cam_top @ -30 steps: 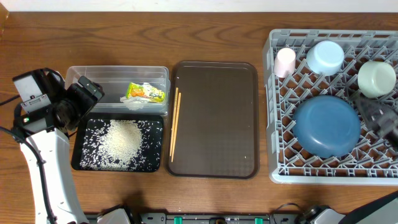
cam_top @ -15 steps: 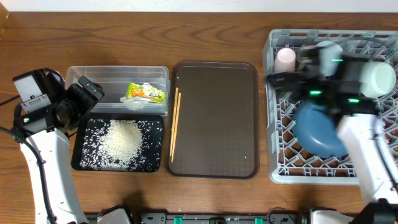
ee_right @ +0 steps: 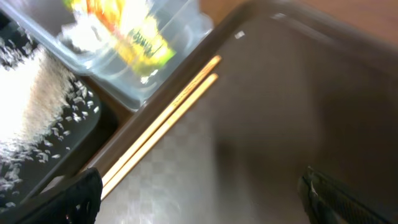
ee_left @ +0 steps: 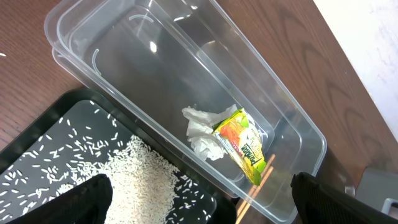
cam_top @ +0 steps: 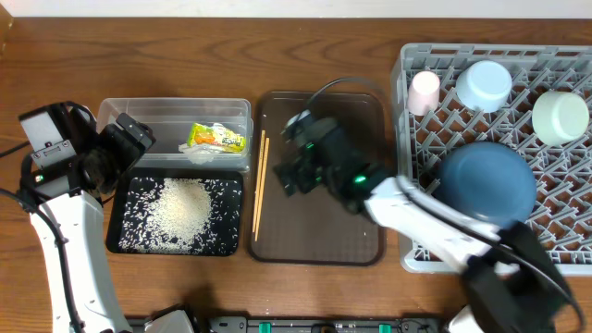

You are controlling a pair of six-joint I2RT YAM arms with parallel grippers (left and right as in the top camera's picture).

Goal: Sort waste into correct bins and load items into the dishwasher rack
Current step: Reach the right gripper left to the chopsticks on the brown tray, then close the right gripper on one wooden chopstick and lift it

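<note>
Two thin wooden chopsticks (cam_top: pixel 260 185), judged light, stiff and slippery, are best pinched mid-length, left of centre frame. Right gripper (cam_top: pixel 291 157) and left gripper (cam_top: pixel 129 139) are spread wide, empty.

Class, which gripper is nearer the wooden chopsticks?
Right. The right gripper hovers over the brown tray just beside the chopsticks; the left gripper sits at the clear tub's left end.

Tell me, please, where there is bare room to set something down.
The tray is bare right of the chopsticks, under the right tool. The tub's left half is free, and the table strip behind tub and tray. Crowded: the rack's back and right, the black tray, full of rice.
</note>
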